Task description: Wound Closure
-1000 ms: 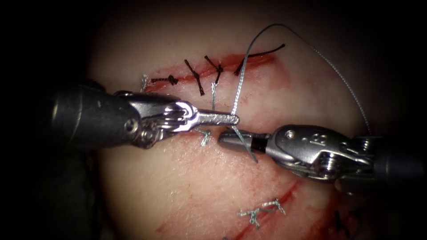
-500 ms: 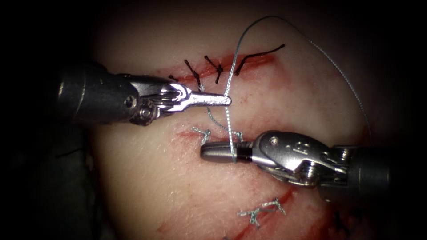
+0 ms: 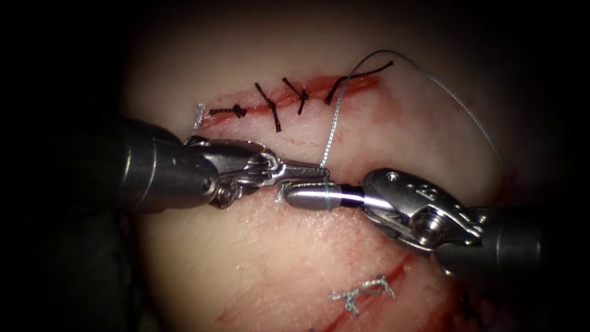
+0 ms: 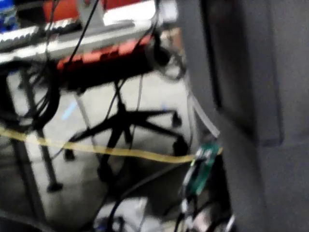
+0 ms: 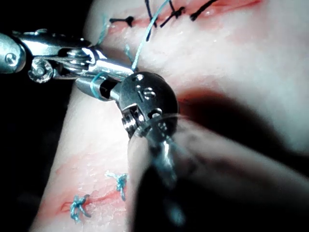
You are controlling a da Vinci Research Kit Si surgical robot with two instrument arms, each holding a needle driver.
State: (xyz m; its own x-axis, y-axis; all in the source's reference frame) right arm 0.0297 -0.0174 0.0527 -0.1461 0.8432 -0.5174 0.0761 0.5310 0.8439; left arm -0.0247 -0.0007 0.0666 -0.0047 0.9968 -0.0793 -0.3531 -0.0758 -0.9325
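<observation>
Background: the tissue is seen pale under a central light, with darkness around it; in the left wrist view a floor with cables and a wheeled chair base is seen behind a dark housing.
Upper cut: a reddened cut is seen across the upper tissue, crossed by dark stitches with knotted ends.
Left end effector: entered from the picture's left; its jaws are seen pressed together, flat and narrow, with the tip touching the pale thread. Whether the thread is clamped between them cannot be told.
Thread: one pale strand is seen rising from the meeting point of the two tools, crossing the right end of the upper cut, arching over and descending toward the right edge of the tissue. A turn of it is wrapped round the right tool's closed jaws, seen as a band in the right wrist view.
Right end effector: entered from the picture's right, lying just below the left one and touching it; its jaws are together, with the thread looped around their outside rather than between them.
Lower cut: a second reddened line is seen lower right, bearing a pale knotted stitch.
Needle: its place cannot be told from these views.
</observation>
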